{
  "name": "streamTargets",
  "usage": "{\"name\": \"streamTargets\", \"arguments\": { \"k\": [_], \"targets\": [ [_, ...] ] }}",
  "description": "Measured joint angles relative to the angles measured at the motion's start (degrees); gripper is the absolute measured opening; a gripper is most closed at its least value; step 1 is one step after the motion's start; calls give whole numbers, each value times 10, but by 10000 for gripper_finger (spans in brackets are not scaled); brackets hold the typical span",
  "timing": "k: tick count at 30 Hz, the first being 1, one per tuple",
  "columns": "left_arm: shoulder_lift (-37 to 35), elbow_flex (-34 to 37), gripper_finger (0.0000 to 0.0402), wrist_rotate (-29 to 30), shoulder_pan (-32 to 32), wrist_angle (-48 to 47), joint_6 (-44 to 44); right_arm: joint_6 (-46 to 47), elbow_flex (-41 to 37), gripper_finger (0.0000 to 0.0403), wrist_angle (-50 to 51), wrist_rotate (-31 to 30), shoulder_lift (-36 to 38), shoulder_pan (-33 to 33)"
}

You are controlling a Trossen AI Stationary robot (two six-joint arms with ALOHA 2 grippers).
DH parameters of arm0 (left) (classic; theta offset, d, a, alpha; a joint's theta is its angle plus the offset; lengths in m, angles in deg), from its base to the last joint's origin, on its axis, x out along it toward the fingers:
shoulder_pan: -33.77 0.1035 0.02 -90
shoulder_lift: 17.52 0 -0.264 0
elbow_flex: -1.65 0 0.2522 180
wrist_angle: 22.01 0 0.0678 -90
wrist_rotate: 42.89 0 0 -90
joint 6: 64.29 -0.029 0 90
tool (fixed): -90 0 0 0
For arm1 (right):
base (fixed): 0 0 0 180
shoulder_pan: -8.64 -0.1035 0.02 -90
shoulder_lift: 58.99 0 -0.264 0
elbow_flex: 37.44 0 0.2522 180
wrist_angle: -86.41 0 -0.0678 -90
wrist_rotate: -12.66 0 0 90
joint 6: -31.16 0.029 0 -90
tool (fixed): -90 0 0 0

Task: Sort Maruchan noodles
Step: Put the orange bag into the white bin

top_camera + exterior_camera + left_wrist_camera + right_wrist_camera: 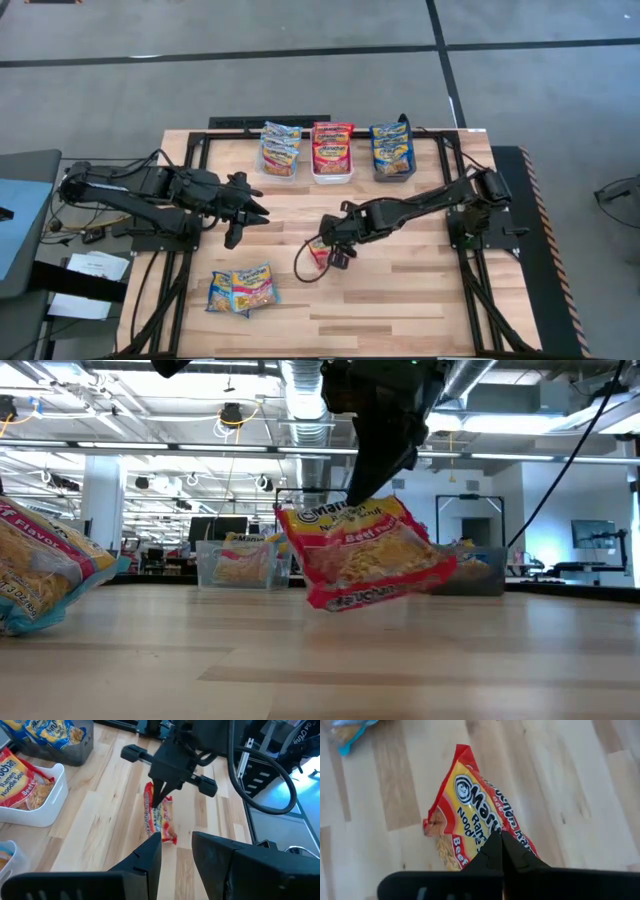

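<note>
A red-edged Maruchan noodle packet [365,555] hangs over the middle of the table with my right gripper [501,845] shut on it. My left gripper [250,212] waits open above the table's left half, holding nothing; its fingers point toward the packet [161,817]. Two more packets [242,290] lie flat near the front left. At the far edge stand a clear bin [280,152], a white bin [332,155] and a grey bin [393,152], each holding packets. My right gripper pinches the packet's upper edge [372,503] between its two shut fingers, coming from above and slanting down. The packet hangs tilted below the fingers, its printed face [470,805] showing, and its lower edge [350,603] is clear of the table.
The wooden tabletop [400,300] shows bare wood at the front right and between the arms. A black cable [300,262] loops beside the right gripper. The table's black frame [520,250] runs along the right side.
</note>
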Motion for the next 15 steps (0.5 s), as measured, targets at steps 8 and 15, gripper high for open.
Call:
{"name": "streamTargets", "arguments": {
  "k": [8, 15],
  "targets": [
    [0, 0, 95, 26, 0, 0, -1, -33, 47, 2, 46, -33, 0, 23],
    [0, 0, 95, 28, 0, 0, -1, -83, 98, 2, 96, -77, 0, 56]
  ]
}}
